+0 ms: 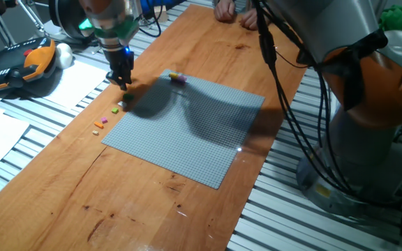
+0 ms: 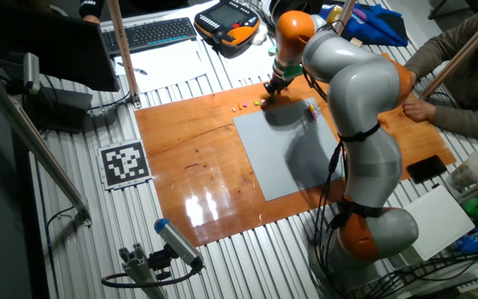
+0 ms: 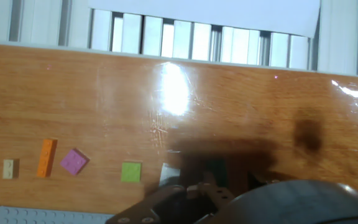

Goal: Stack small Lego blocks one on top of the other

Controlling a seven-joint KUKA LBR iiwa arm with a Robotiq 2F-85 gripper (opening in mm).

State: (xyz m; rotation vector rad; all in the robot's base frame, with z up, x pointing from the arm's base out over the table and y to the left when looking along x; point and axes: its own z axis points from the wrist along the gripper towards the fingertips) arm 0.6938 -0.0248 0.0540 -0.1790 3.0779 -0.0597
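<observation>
Several small Lego blocks lie in a row on the wooden table just off the grey baseplate's [image 1: 187,129] left corner. The hand view shows a cream block [image 3: 8,168], an orange one [image 3: 46,157], a purple one [image 3: 74,162], a green one [image 3: 130,172] and a pale one [image 3: 168,173] partly hidden by the gripper. In one fixed view the row runs from the yellow-orange end [image 1: 98,127] up to the gripper. A yellow and purple block [image 1: 176,77] sits at the baseplate's far corner. My gripper [image 1: 124,84] hangs low over the far end of the row, its dark fingers close together and the tips hidden.
An orange and black pendant [image 1: 19,63] and white paper [image 1: 68,80] lie to the left of the wood. A person's hands [image 1: 232,10] rest at the far table edge. The arm's cables [image 1: 285,104] hang over the right side. A keyboard [image 2: 152,33] lies further back.
</observation>
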